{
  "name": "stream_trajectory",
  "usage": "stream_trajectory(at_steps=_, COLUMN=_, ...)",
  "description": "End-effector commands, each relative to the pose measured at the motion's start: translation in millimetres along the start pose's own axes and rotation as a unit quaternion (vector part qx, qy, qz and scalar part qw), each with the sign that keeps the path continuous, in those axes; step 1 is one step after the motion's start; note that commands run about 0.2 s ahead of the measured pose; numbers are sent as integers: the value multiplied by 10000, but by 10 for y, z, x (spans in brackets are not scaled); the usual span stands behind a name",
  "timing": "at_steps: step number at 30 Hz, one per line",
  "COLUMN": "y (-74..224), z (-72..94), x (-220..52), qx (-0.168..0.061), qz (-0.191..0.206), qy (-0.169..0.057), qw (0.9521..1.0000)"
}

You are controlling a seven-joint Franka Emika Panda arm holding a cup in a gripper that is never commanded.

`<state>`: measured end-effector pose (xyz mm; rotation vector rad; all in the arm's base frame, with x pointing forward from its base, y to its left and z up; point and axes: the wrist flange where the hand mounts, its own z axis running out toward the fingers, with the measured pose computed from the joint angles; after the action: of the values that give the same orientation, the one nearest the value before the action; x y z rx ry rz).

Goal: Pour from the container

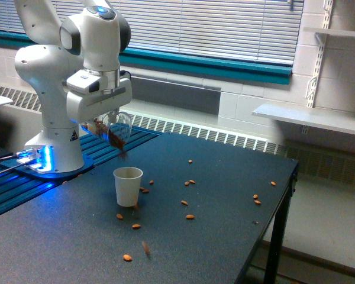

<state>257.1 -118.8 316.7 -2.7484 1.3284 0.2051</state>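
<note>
My gripper (100, 123) is shut on the container (115, 130), a clear rounded cup with brown nuts inside. It is tipped over with its mouth facing down and toward the exterior view's right, above and a little left of the white paper cup (128, 186). Nuts are spilling from its lip; one (124, 155) is in the air just above the paper cup. Another nut (145, 248) shows as a blur above the table near the front.
Several loose nuts (190, 216) lie scattered on the dark table (213, 236) around the paper cup and toward the right edge. The arm's white base (53, 148) stands at the left on a blue slatted surface. A radiator and window blinds run behind.
</note>
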Motion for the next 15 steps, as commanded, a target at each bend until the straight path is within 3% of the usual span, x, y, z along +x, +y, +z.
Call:
stream_trajectory(at_steps=1, y=-3, z=146, x=-75, qx=-84, qz=3, qy=-113, qw=9999)
stream_trajectory(at_steps=15, y=-7, z=196, x=-69, qx=-140, qz=18, qy=-161, qw=9998)
